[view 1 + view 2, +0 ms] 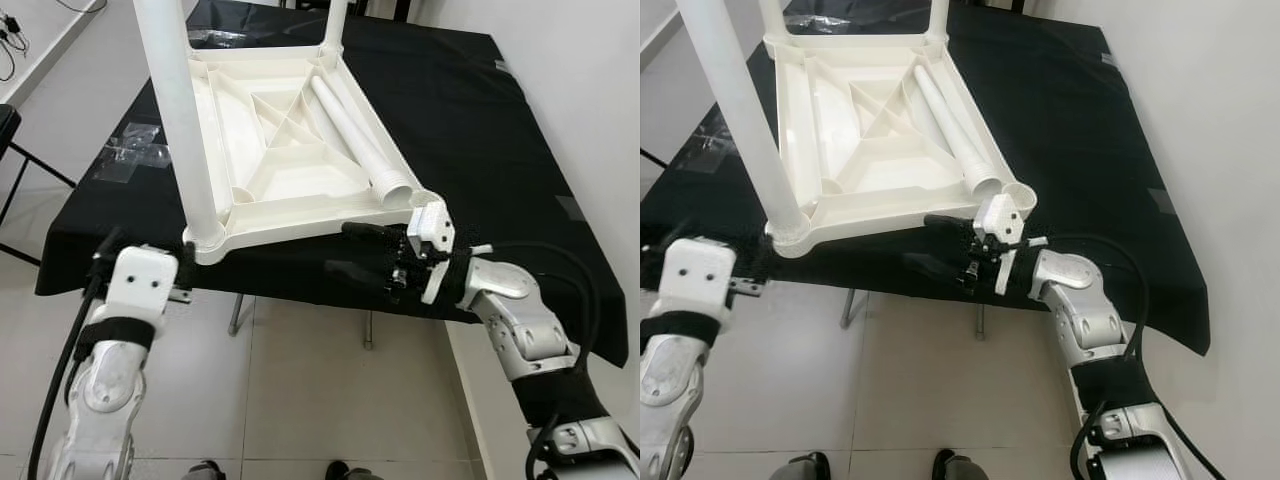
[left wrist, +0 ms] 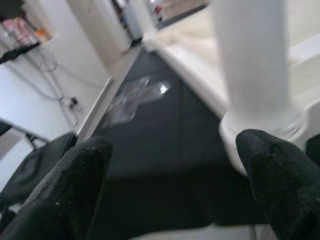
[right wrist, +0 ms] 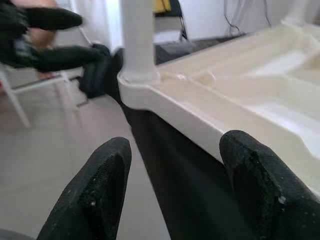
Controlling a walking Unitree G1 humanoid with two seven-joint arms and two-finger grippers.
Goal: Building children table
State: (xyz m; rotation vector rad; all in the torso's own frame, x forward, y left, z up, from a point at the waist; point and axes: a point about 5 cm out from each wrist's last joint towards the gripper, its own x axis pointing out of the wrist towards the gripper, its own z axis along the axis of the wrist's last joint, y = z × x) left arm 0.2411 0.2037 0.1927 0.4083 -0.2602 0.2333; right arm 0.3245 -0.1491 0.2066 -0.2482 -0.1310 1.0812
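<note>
The upturned white children's table point(image 1: 290, 150) lies on the black tabletop point(image 1: 480, 130); left gripper point(image 2: 175, 185) and right gripper point(image 1: 365, 250) both spread, grasping nothing.

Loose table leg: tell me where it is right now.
The loose table leg lies inside the upturned white tabletop, along its right-hand rim, its open end near the empty corner socket just beyond the right gripper.
</note>
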